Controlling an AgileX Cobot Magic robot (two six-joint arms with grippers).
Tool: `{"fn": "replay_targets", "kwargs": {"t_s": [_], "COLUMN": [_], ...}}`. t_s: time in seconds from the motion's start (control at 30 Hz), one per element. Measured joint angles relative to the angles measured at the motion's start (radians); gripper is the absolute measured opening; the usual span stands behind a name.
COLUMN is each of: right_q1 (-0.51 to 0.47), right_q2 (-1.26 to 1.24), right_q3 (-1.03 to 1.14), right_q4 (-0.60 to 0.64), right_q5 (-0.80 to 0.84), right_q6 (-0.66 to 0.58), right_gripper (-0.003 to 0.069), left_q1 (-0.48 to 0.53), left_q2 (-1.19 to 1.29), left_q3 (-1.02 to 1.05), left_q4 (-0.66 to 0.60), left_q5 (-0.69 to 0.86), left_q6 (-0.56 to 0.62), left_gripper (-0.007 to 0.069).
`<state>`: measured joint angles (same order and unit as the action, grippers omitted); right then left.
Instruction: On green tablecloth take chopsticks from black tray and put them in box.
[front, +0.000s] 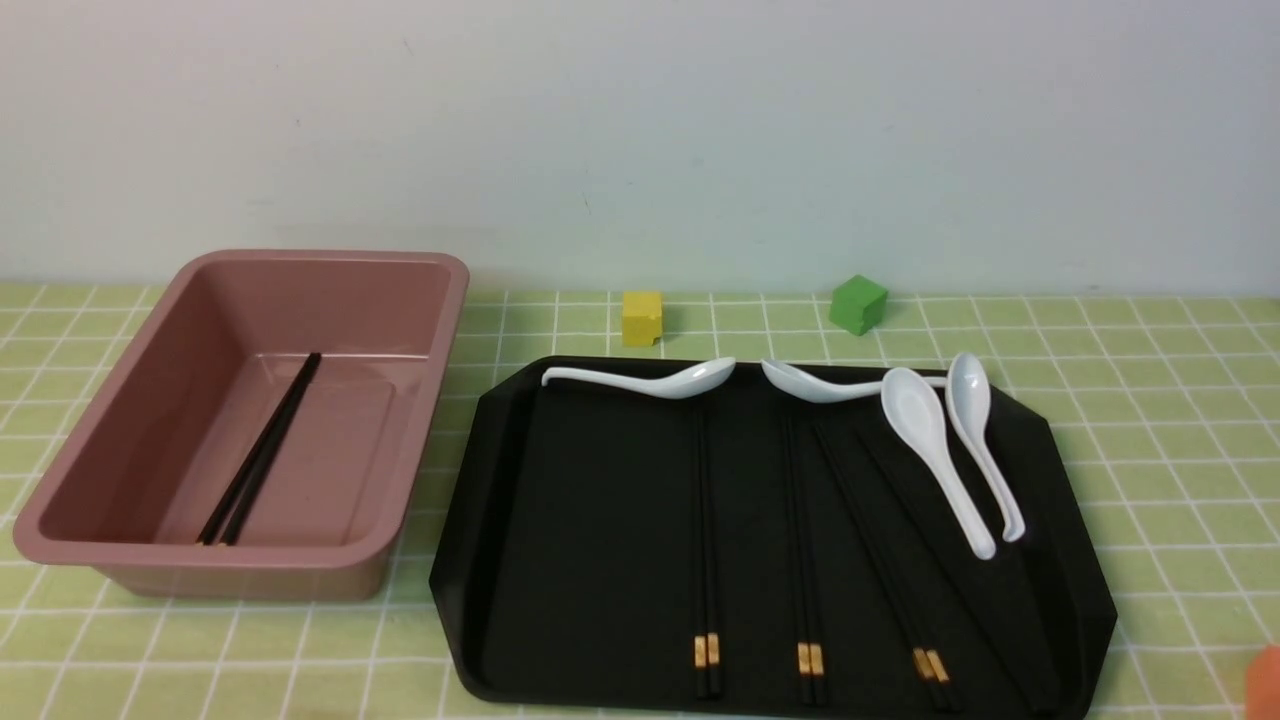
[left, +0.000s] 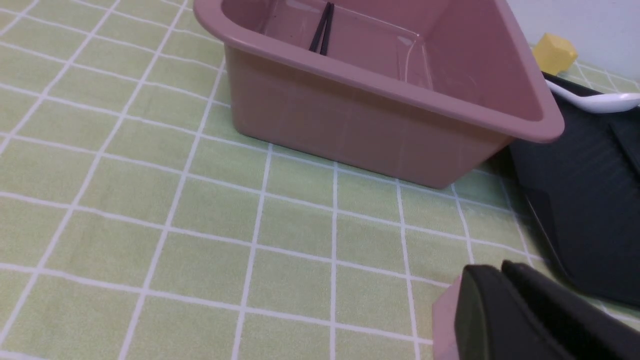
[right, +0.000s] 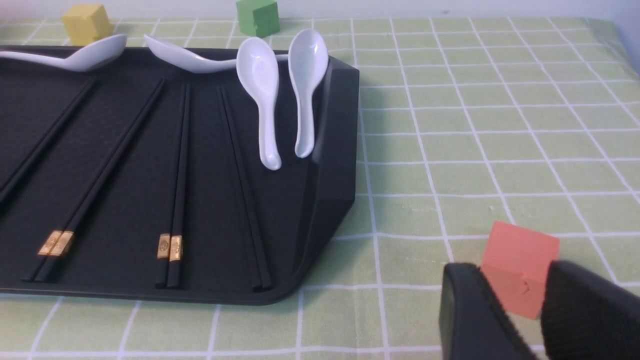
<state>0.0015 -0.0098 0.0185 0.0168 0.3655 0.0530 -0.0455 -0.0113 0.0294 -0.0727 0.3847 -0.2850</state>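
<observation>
The box (front: 250, 420) holds one pair of chopsticks (front: 262, 450); the black tray (front: 590, 520) carries more pairs beside four white spoons (front: 935, 455). Both lie well apart from the right hand (right: 510, 310), narrowly parted around an orange cube (right: 520, 267); the left hand is shut.

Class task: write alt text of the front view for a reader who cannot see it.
A pink box holding one pair of chopsticks sits left of a black tray on a green checked tablecloth. The tray holds four white spoons and more black chopsticks; a yellow cube and a green cube stand behind it.
</observation>
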Motion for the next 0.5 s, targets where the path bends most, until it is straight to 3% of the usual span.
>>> {"fn": "replay_targets", "kwargs": {"t_s": [0.5], "right_q1": [0.0], "right_q2": [0.0], "right_q3": [0.0], "right_q4": [0.0], "right_q5": [0.0], "right_q6": [0.0], "right_gripper": [0.024], "left_q1": [0.0], "left_q2": [0.0], "left_q3": [0.0], "left_q4": [0.0], "left_q5": [0.0], "left_q6": [0.001], "left_gripper": [0.0062]}}
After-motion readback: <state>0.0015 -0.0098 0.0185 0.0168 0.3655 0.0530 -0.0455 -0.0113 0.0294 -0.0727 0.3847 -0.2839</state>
